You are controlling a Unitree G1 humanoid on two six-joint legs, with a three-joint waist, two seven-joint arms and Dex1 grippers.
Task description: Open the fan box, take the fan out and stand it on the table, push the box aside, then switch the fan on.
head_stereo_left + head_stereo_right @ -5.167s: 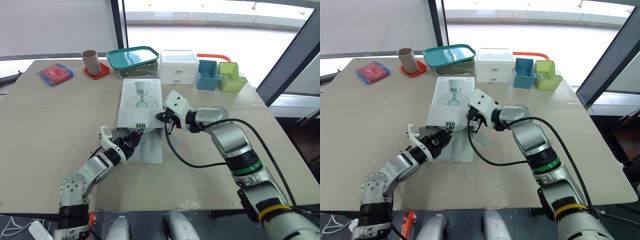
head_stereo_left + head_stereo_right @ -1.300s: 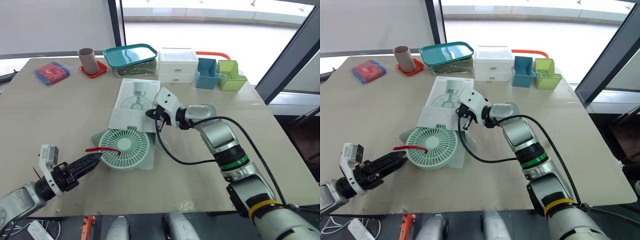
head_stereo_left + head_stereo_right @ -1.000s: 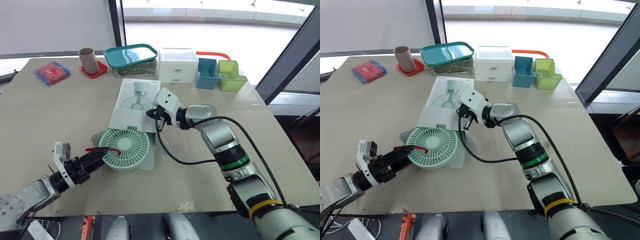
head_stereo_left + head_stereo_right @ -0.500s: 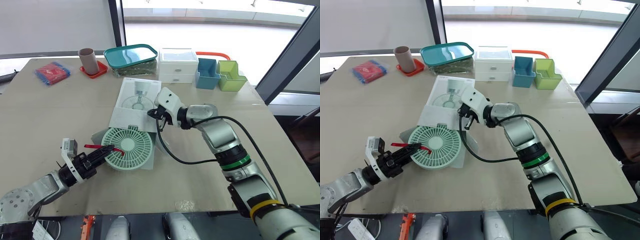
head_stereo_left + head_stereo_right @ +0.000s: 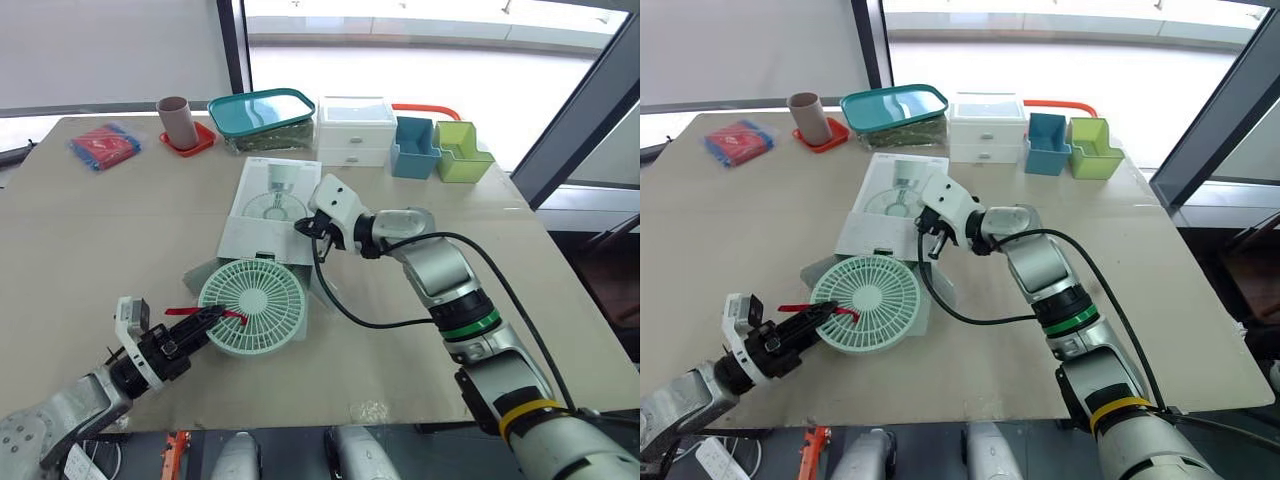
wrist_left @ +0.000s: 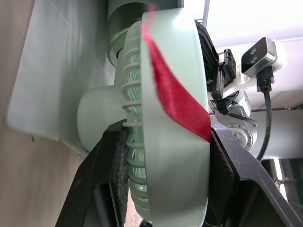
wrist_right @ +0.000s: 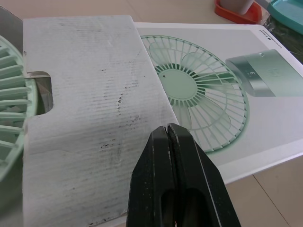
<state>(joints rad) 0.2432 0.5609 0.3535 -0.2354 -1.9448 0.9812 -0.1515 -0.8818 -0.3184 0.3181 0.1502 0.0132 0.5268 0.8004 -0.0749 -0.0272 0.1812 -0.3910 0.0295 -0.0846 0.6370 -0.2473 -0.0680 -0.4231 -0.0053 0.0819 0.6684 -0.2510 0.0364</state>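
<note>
The left gripper (image 5: 208,318) is clamped on the left rim of the fan (image 5: 255,303). In the left wrist view its two black fingers (image 6: 111,161) bracket the grille edge, one on the front face and one on the back, with a red strap (image 6: 175,94) running across the rim between them.

**Change.** About a second earlier this gripper was already clamped on the fan's left rim, in almost the same place. It has since kept its hold. The grille now reads rounder and sits slightly nearer the robot than half a second ago, which suggests the gripped edge has been raised off the flap (image 7: 90,94). Whether the rear housing has left the flap cannot be determined.

**Fan position.** The fan is only partly out of the fan box (image 5: 275,195), its head just in front of the open end, and partly over the folded-out flap on the table (image 5: 100,220). It is tilted, not upright.

**Right gripper.** The right gripper (image 7: 169,128) has its fingers pressed together. It is at the box's right edge, where the flap meets the printed top, and its position is unchanged over the last second. It probably steadies the box, though contact cannot be confirmed.

**Task status.** The box is open and the fan is partly extracted and gripped. Taking the fan out of the box is the step in progress. Standing the fan up, pushing the box aside and switching the fan on remain.
</note>
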